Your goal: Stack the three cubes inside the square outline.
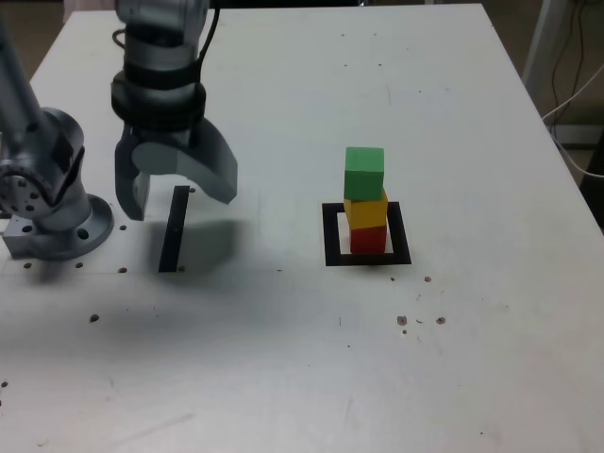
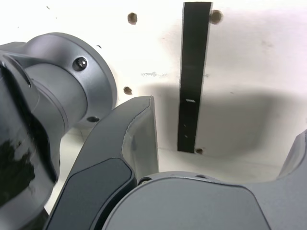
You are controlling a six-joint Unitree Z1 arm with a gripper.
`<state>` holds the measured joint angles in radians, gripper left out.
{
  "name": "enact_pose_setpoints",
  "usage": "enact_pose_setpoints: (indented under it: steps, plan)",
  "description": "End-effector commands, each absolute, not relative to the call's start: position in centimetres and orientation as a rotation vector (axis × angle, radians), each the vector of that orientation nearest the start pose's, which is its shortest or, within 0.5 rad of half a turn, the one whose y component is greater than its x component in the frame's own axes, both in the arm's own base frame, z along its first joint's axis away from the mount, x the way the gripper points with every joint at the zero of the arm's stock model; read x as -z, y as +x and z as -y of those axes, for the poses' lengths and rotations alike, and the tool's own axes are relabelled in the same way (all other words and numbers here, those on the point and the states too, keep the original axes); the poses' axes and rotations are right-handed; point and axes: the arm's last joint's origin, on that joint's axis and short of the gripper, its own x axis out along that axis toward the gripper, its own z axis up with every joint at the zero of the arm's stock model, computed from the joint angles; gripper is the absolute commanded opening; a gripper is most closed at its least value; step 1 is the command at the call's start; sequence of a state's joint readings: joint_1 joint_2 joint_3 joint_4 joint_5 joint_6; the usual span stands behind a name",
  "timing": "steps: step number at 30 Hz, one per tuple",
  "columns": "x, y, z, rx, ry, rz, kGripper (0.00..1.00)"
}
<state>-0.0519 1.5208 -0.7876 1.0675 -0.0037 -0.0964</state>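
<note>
We judge the stacking itself finished: the red cube (image 1: 369,240) sits inside the square outline (image 1: 330,234), the yellow cube (image 1: 365,209) rests on it, and the green cube (image 1: 364,172) tops the column, turned a little off the faces below. What is left to us is to keep clear of the tower. Our pincer (image 1: 175,193) hangs empty with its jaws spread wide, well apart from the stack toward the exterior view's left, above the thin black strip (image 1: 174,229) on the table (image 1: 283,377) and near the arm's own base (image 1: 57,222). The wrist view shows the same strip (image 2: 192,81) between the spread jaws and nothing held.

To do this well, we would keep any further motion on this side of the table, rising or folding back, not sweeping toward the exterior view's right. The green cube's slight twist makes it the likeliest to slip if the table is jolted, so we should move gently and set nothing down hard
</note>
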Motion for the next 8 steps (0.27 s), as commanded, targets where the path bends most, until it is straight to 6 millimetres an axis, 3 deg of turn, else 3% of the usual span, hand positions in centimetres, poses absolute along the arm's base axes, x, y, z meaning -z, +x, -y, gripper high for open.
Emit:
enact_pose_setpoints:
  steps: [1,8]
  plan:
    - [-22.9,15.3,0.8,-0.049,-0.033,-1.8,1.0]
    - [-21.7,15.0,0.8,-0.042,-0.042,-1.806,1.0]
